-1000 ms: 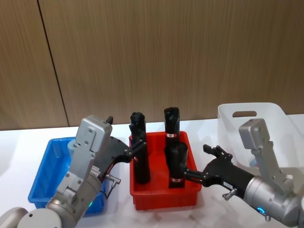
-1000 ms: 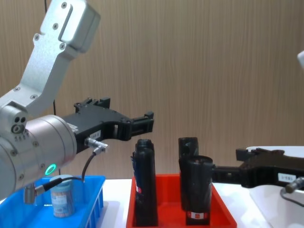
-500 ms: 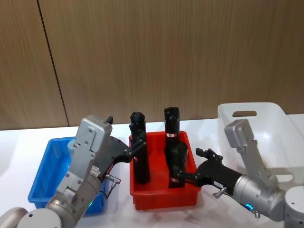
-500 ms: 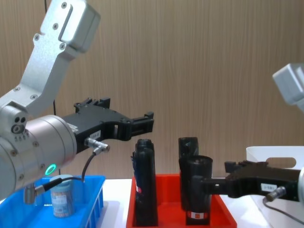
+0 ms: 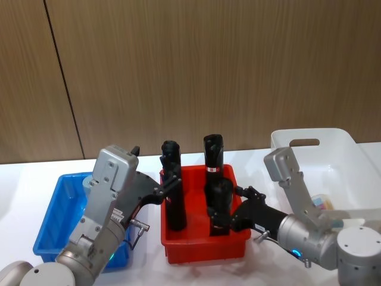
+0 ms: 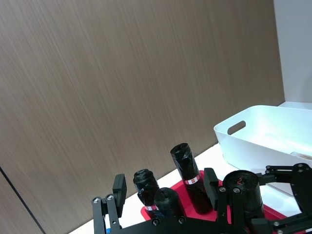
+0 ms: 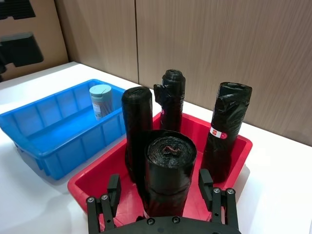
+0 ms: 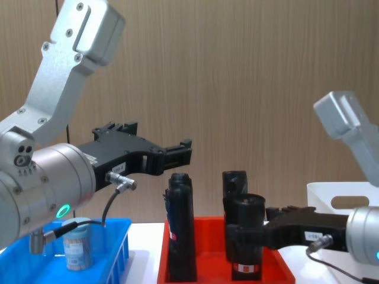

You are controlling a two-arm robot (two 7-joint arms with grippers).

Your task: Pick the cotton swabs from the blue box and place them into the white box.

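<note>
Silver arms, black pincers (image 8: 177, 155), green and blue status lights

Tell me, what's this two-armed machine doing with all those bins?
The right gripper has its open fingers either side of a black roll standing in the red tray. The left gripper hangs open above that tray's left edge. A clear cotton-swab jar with a pale blue lid stands in the bright blue ribbed bin. The white plastic bin with the oval handle cutout sits to the right.

left gripper (image 8: 177, 155): raised, jaws open | right gripper (image 5: 221, 215): low, jaws open
</note>
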